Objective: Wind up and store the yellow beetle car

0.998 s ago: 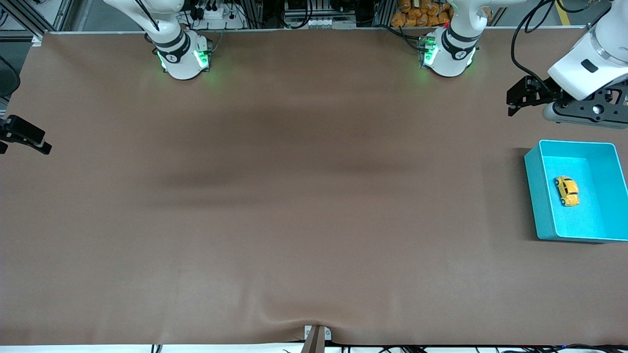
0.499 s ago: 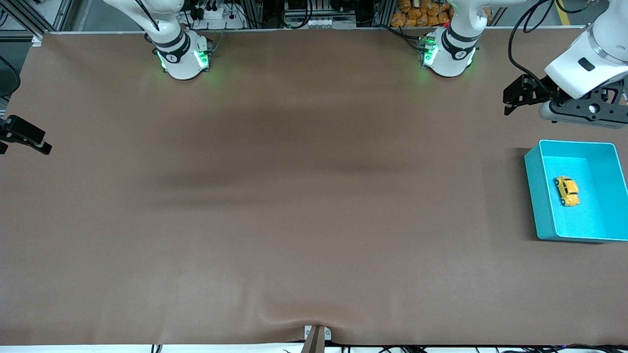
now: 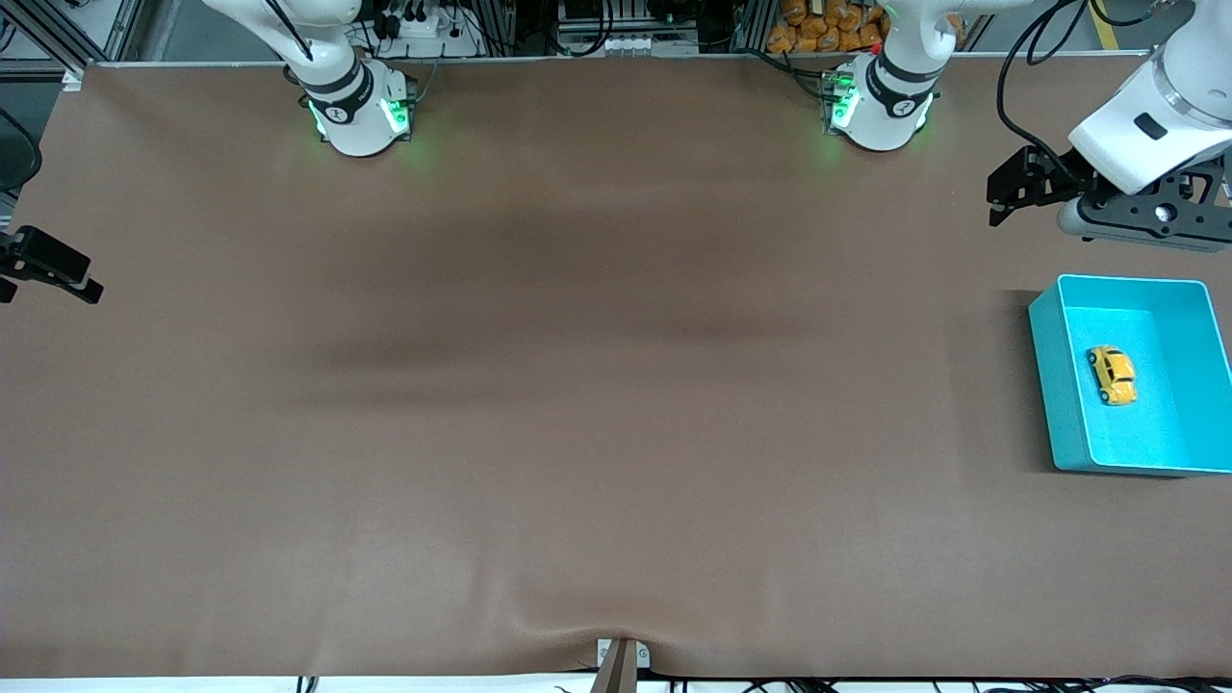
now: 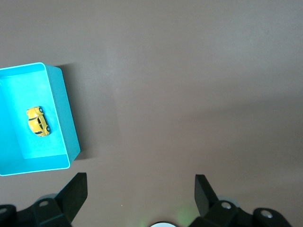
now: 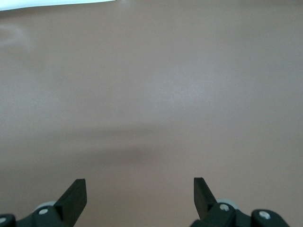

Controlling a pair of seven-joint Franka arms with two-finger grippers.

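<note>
The yellow beetle car (image 3: 1112, 374) lies on its wheels inside the turquoise bin (image 3: 1047, 385) at the left arm's end of the table. It also shows in the left wrist view (image 4: 38, 121), on the floor of the bin (image 4: 65, 118). My left gripper (image 3: 1009, 191) is open and empty, in the air over bare table beside the bin, on the side toward the robots' bases; its jaws stand wide apart in its wrist view (image 4: 139, 183). My right gripper (image 3: 58, 269) is open and empty at the right arm's end of the table, over bare table (image 5: 139, 187), and waits.
A brown cover spans the whole table (image 3: 577, 385). A small metal bracket (image 3: 621, 659) sits at the table edge nearest the front camera. Cables and orange items (image 3: 828, 24) lie off the table past the arm bases.
The left gripper has drifted a little away from the bin toward the arm bases, then held still. The car, the bin and the right arm have not moved.
</note>
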